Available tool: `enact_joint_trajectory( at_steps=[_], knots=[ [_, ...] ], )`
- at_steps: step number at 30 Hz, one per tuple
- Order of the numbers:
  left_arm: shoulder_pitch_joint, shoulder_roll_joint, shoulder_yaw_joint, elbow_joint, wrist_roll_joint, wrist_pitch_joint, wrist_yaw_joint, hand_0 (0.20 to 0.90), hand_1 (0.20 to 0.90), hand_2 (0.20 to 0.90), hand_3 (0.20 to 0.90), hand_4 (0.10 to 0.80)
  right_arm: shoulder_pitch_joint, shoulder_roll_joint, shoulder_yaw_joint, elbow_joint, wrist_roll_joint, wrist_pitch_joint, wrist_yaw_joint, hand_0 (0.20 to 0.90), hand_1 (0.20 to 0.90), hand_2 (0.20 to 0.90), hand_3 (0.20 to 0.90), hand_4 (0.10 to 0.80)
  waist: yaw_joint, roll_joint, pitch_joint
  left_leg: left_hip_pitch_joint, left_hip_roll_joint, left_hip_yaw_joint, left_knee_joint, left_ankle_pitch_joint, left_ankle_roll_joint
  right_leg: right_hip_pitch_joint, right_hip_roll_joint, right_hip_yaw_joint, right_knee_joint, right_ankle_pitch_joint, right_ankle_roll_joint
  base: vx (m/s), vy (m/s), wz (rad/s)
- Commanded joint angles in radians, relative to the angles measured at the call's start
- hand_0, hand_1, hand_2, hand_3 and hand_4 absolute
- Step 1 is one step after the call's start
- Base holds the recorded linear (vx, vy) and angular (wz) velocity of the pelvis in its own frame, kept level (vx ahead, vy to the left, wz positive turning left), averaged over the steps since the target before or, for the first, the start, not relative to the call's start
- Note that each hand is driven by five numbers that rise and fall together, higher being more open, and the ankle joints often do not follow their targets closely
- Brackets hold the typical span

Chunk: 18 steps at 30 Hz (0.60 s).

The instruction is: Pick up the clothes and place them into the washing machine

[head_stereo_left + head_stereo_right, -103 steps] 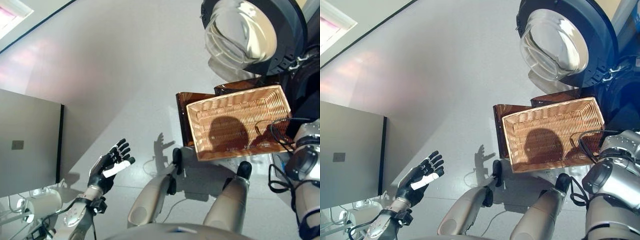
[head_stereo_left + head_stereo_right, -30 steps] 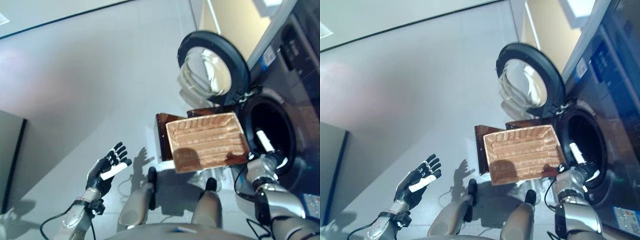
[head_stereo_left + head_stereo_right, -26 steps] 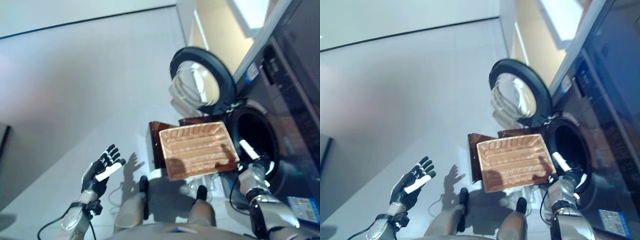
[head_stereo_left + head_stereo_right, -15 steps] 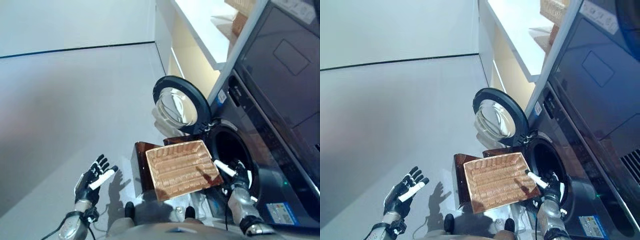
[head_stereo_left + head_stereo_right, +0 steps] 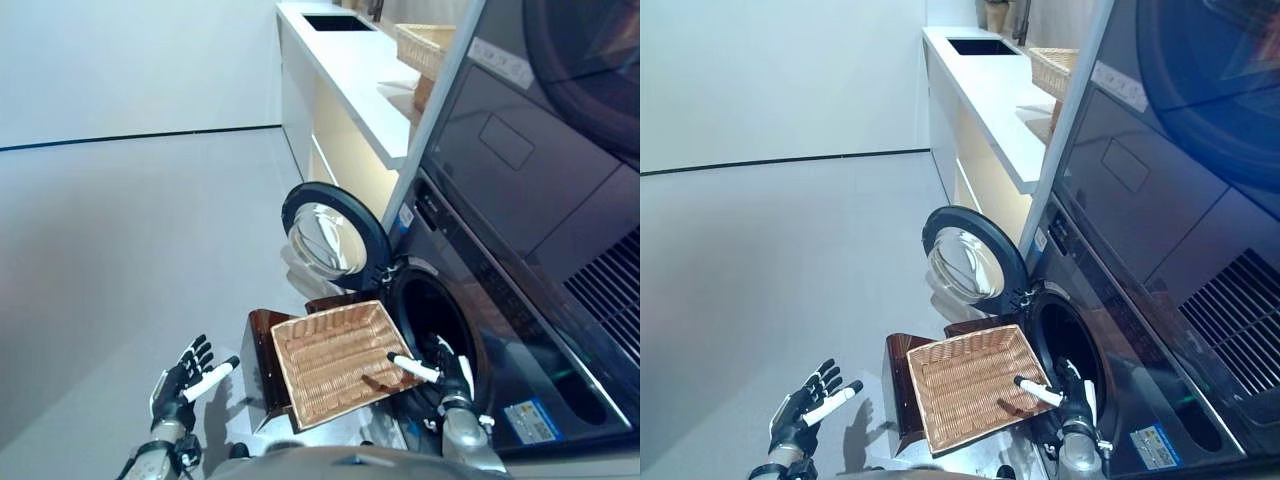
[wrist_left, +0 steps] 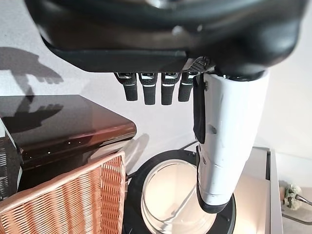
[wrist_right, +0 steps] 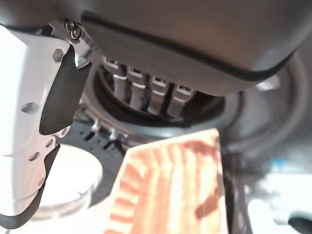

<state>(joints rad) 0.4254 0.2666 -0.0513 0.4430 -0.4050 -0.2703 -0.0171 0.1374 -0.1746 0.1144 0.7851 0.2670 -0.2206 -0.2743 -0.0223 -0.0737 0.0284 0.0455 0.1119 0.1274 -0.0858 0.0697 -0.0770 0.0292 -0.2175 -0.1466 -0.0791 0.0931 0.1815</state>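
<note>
The shallow wicker basket point(image 5: 325, 360) rests on the dark brown box point(image 5: 255, 350) beside the washing machine; its wicker bottom shows bare. The machine's round door point(image 5: 330, 235) stands open and the dark drum opening point(image 5: 430, 315) is right of the basket. My right hand point(image 5: 450, 375) is open at the basket's right edge, in front of the drum mouth, holding nothing. Its straight fingers point(image 7: 146, 92) point at the drum rim above the basket point(image 7: 170, 185). My left hand point(image 5: 180, 385) is open and empty above the floor, left of the box. Its fingers point(image 6: 151, 87) are straight.
A white counter point(image 5: 350, 60) with a sink and a wicker basket point(image 5: 425, 45) on it runs back along the wall behind the machine. A second dark appliance point(image 5: 560, 80) is stacked above the washer. Grey floor point(image 5: 120, 250) spreads to the left.
The camera has swung upward, so the machine, counter and upper appliance have come into view. The left hand stays open; the right hand has opened and now hangs by the drum mouth.
</note>
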Motion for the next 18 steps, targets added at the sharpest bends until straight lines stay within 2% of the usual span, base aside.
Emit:
enact_joint_trajectory(
  at_steps=[1, 7, 18],
  knots=[
    [-0.067, 0.003, 0.034, -0.042, 0.019, -0.112, 0.013, 0.9, 0.9, 0.9, 0.9, 0.8, -0.068, -0.025, 0.003, -0.071, 0.02, -0.089, 0.019, 0.9, 0.9, 0.9, 0.9, 0.8, 0.002, 0.01, 0.0, 0.029, 0.043, -0.047, -0.001, -0.016, -0.036, -0.03, -0.047, -0.028, 0.017, 0.094, 0.059, -0.025, 0.007, -0.12],
    [-0.09, -0.018, 0.018, -0.019, 0.018, -0.118, 0.021, 0.9, 0.9, 0.9, 0.9, 0.8, -0.019, -0.003, -0.001, -0.083, 0.087, -0.107, 0.047, 0.9, 0.9, 0.9, 0.9, 0.8, -0.002, 0.004, -0.006, 0.046, 0.052, -0.044, -0.001, -0.019, -0.037, -0.017, -0.041, -0.03, 0.025, 0.084, 0.058, 0.002, 0.0, -0.01],
    [-0.103, -0.024, -0.001, -0.006, 0.026, -0.117, 0.037, 0.9, 0.9, 0.9, 0.9, 0.8, -0.009, -0.006, 0.01, -0.075, 0.061, -0.102, 0.027, 0.9, 0.9, 0.9, 0.9, 0.8, -0.003, 0.0, -0.01, 0.07, 0.056, -0.037, -0.001, -0.022, -0.037, 0.003, -0.037, -0.022, 0.025, 0.077, 0.056, 0.015, -0.003, -0.02]
  ],
)
